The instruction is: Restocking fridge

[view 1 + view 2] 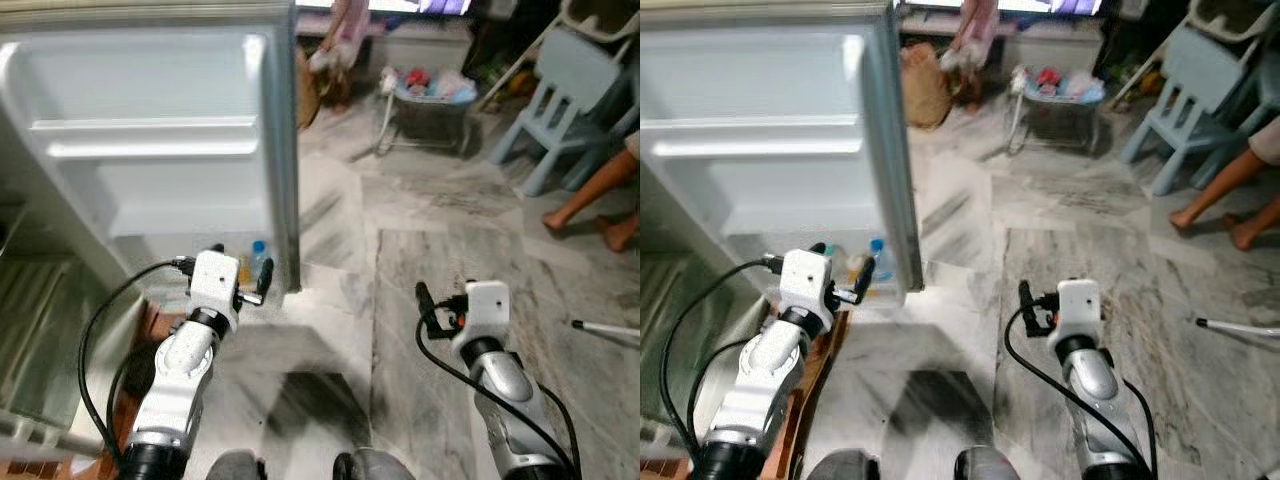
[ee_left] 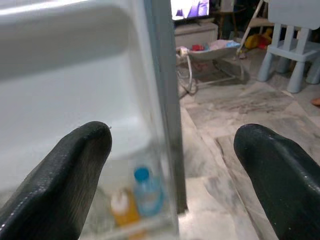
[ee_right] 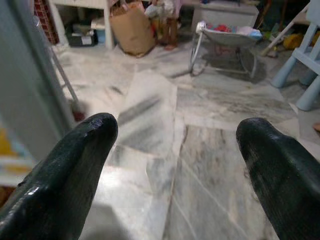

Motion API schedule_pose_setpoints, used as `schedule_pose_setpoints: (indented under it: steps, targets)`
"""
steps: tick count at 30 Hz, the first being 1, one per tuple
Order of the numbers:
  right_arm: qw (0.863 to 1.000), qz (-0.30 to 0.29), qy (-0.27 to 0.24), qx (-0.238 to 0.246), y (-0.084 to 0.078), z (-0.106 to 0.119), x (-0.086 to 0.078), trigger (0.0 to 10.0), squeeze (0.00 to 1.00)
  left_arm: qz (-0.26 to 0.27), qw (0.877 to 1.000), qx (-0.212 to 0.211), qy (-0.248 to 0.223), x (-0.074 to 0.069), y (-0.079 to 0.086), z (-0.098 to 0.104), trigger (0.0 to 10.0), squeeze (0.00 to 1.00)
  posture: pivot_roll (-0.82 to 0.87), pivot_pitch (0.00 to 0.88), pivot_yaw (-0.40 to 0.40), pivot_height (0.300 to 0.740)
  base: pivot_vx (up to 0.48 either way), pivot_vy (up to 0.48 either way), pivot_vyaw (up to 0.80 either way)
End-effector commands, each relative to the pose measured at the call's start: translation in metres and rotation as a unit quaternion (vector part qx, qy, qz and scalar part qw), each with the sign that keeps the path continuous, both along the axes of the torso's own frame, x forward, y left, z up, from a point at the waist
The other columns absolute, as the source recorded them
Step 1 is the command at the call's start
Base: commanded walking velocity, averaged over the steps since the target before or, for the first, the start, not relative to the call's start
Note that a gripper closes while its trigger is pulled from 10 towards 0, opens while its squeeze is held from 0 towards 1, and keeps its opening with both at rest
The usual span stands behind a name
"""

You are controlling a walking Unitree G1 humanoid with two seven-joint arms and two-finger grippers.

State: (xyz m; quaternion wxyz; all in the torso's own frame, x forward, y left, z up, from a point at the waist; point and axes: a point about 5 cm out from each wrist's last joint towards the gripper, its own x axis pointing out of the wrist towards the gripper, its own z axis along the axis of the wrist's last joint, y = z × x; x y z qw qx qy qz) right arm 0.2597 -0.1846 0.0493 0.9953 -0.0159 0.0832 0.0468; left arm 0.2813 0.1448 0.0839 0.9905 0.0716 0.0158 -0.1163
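Left eye view: the fridge door point(image 1: 160, 150) stands open, its inner shelves bare up top; its upper edge is cut off by the frame. In the lowest door shelf stand a bottle with a blue cap point(image 1: 259, 262) and a smaller orange bottle point(image 1: 244, 268), both partly hidden behind the left gripper point(image 1: 240, 285), which hangs just before them. The right gripper point(image 1: 428, 312) hangs over the marble floor point(image 1: 400, 260). A person's legs point(image 1: 590, 205) enter at the right edge, near a blue chair point(image 1: 570, 95).

Right eye view: same scene; a baby bouncer point(image 1: 1060, 100) stands further back.

Left wrist view: 2 fingers point(image 2: 60, 185) spread wide, empty; the bottles are blurred between them.

Right wrist view: fingers point(image 3: 65, 170) wide apart, holding nothing; a brown bag point(image 3: 132, 27) stands beyond.
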Motion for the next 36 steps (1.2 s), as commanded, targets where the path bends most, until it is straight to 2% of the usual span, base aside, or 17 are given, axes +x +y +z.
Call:
schedule_pose_setpoints:
  steps: [1, 8, 15, 23, 24, 25, 28, 29, 32, 36]
  targets:
    - [1.0, 0.006, 0.003, 0.002, 0.006, -0.002, 0.0, 10.0, 0.0, 0.009, 1.0, 0.012, 0.01, 0.001, 0.005, -0.005, 10.0, 0.0, 0.05, 0.09, -0.03, 0.74, 0.48, 0.0, 0.0]
    - [1.0, 0.005, 0.001, 0.0, 0.006, -0.002, 0.002, 10.0, 0.0, 0.009, 1.0, 0.023, 0.003, 0.022, -0.001, 0.0, 10.0, 0.0, 0.04, 0.084, -0.03, 0.74, 0.473, 0.0, 0.0]
    - [1.0, 0.001, 0.001, 0.0, 0.005, -0.002, 0.001, 10.0, 0.0, 0.008, 1.0, 0.025, -0.005, 0.03, -0.004, 0.005, 10.0, 0.0, 0.03, 0.082, -0.024, 0.74, 0.16, 0.0, 0.0]
    - [1.0, 0.002, 0.003, -0.001, 0.005, -0.003, 0.001, 10.0, 0.0, 0.016, 0.999, 0.028, 0.008, 0.017, 0.004, -0.008, 10.0, 0.0, 0.04, 0.086, -0.029, 0.74, 0.0, 0.0, 0.0]
    - [1.0, 0.003, 0.004, -0.001, 0.005, -0.004, 0.001, 10.0, 0.0, 0.027, 0.999, 0.034, 0.015, 0.012, 0.011, -0.012, 10.0, 0.0, 0.05, 0.086, -0.029, 0.74, 0.0, 0.0, 0.0]
    - [1.0, 0.003, 0.004, -0.001, 0.005, -0.004, 0.001, 10.0, 0.0, 0.027, 0.999, 0.034, 0.015, 0.012, 0.011, -0.012, 10.0, 0.0, 0.05, 0.086, -0.029, 0.74, 0.0, 0.0, 0.0]
    - [1.0, 0.004, 0.006, -0.002, 0.005, -0.005, 0.002, 10.0, 0.0, 0.07, 0.996, 0.045, 0.032, -0.004, 0.031, -0.019, 10.0, 0.0, 0.05, 0.09, -0.03, 0.74, 0.0, 0.0, 0.0]
    - [1.0, 0.004, 0.006, -0.002, 0.005, -0.005, 0.002, 10.0, 0.0, 0.07, 0.996, 0.045, 0.032, -0.004, 0.031, -0.019, 10.0, 0.0, 0.05, 0.09, -0.03, 0.74, 0.0, 0.0, 0.0]
    - [1.0, 0.005, 0.007, -0.002, 0.006, -0.005, 0.002, 10.0, 0.0, 0.082, 0.995, 0.051, 0.035, -0.018, 0.037, -0.022, 10.0, 0.0, 0.06, 0.092, -0.031, 0.74, 0.0, 0.0, 0.0]
    - [1.0, 0.007, 0.007, -0.004, 0.007, -0.005, 0.003, 10.0, 0.0, 0.082, 0.995, 0.051, 0.039, -0.033, 0.037, -0.026, 10.0, 0.0, 0.07, 0.09, -0.033, 0.74, 0.0, 0.0, 0.0]
